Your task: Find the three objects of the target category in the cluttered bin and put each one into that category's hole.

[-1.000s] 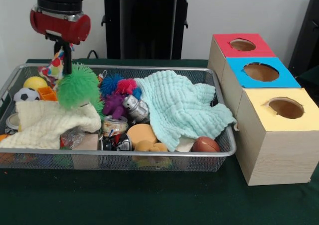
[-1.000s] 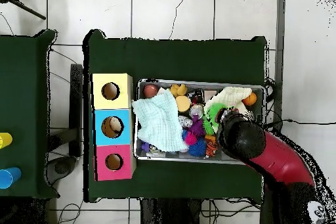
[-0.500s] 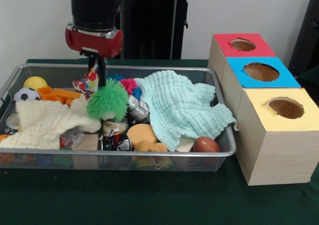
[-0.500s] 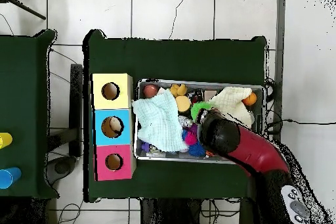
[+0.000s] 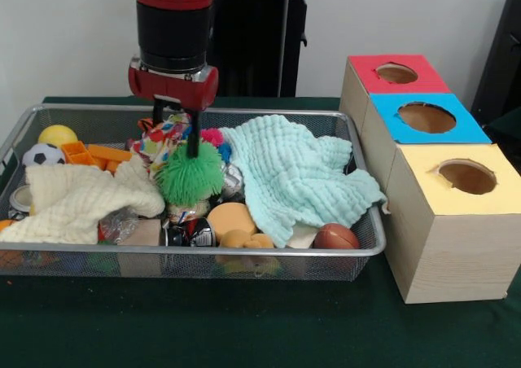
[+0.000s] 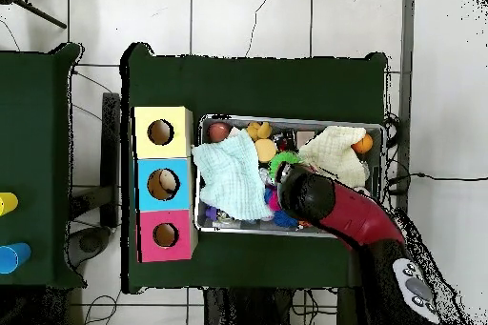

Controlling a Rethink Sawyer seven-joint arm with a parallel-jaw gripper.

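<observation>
So the claw is partly open at a green spiky ball, which rests in the clutter mid-way along the wire bin, right beside the mint cloth. The three boxes with holes, red, blue and yellow, sit beside the bin on the green surface.

No readable txt, labels or brand names anywhere tbh. Checked the tins just below the pincer in the wire bin: printed wraps, but can't make out a single letter. Same w/ the boxes well off to the side in front view, just plain red, blue, yellow tops, no nrs or signs.
</observation>
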